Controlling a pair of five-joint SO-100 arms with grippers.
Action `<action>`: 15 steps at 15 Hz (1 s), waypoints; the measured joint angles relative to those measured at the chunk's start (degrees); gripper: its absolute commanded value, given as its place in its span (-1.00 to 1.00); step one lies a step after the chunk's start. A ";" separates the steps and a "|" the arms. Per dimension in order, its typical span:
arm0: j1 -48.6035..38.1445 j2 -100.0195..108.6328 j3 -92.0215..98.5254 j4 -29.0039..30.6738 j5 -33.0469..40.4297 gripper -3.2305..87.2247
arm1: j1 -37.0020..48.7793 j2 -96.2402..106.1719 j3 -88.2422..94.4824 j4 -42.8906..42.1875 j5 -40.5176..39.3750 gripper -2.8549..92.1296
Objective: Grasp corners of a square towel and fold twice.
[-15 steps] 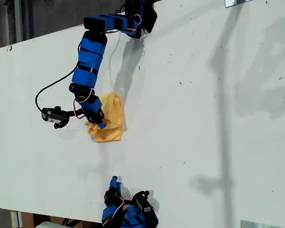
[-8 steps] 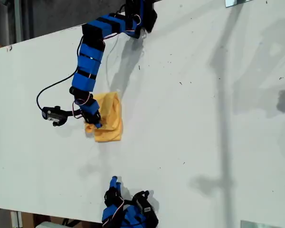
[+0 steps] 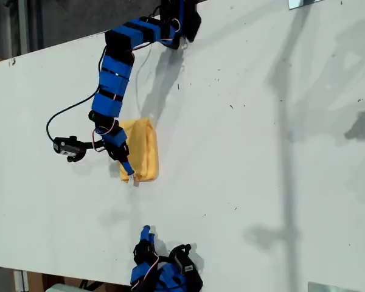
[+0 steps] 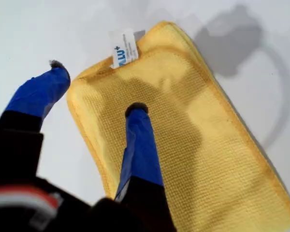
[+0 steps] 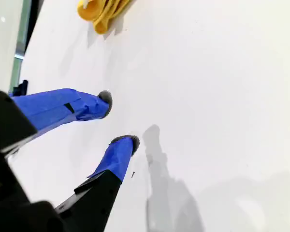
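Towel (image 3: 143, 149): yellow-orange, folded into a narrow oblong, lying flat on the white tabletop (image 3: 249, 152) toward the exterior view's left of centre; layered edges visible along one long side in the first wrist view (image 4: 183, 145); seen small and edge-on as stacked folds in the second wrist view (image 5: 100, 12).
Tag (image 4: 123, 47): small, white, with blue lettering, sticking out at one short end of the folded towel, raised above the tabletop; a pale speck at the towel's near end in the exterior view (image 3: 132, 179).
Corners: rounded, stacked at the tagged end; one yellow rounded corner (image 4: 77, 89) just beside the tag.
First claw (image 4: 94, 92): jaws apart, holding nothing; one blue finger (image 4: 140, 140) over the towel's upper face, its dark tip near the tagged end; contact with the cloth impossible to tell; the other finger (image 4: 41, 92) over bare tabletop, just off the towel's edge. In the exterior view, at the towel's near end (image 3: 128, 167), on the blue arm reaching from the far edge of the tabletop.
Second claw (image 5: 117, 121): jaws apart, holding nothing, over bare tabletop, well apart from the towel; in the exterior view low at the near edge (image 3: 147, 234).
Cable (image 3: 64, 115): black, looping over the tabletop beside the first arm, on the exterior view's left.
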 measured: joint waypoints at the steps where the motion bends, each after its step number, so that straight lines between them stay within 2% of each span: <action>1: 0.00 0.00 0.00 0.00 0.00 -0.63 | 0.53 0.88 0.09 1.67 -0.18 -0.34; 2: 0.00 0.00 0.00 0.00 0.00 -0.63 | 1.14 4.04 1.14 4.04 -0.18 -0.32; 3: 0.00 0.00 0.00 0.00 0.00 -0.63 | 1.76 10.37 6.42 6.33 -0.18 -0.22; 5: 0.00 0.53 0.00 0.18 0.00 -0.63 | 2.02 28.74 26.37 6.94 1.85 -0.14; 8: 0.00 1.41 0.18 0.97 0.00 -0.63 | -4.13 66.18 65.13 0.00 13.10 -0.16; 10: 0.00 1.93 0.35 1.05 0.00 -0.63 | -4.83 91.93 88.15 0.18 20.13 -0.18; 12: 0.26 2.37 0.35 1.05 0.00 -0.63 | -5.80 117.42 98.96 12.04 24.87 -0.23; 13: 0.18 2.81 0.35 1.23 0.00 -0.63 | -5.71 127.88 100.72 18.37 26.72 -0.33; 15: 0.53 2.99 0.35 1.67 0.00 -0.63 | -6.42 131.04 102.92 21.53 28.30 -0.55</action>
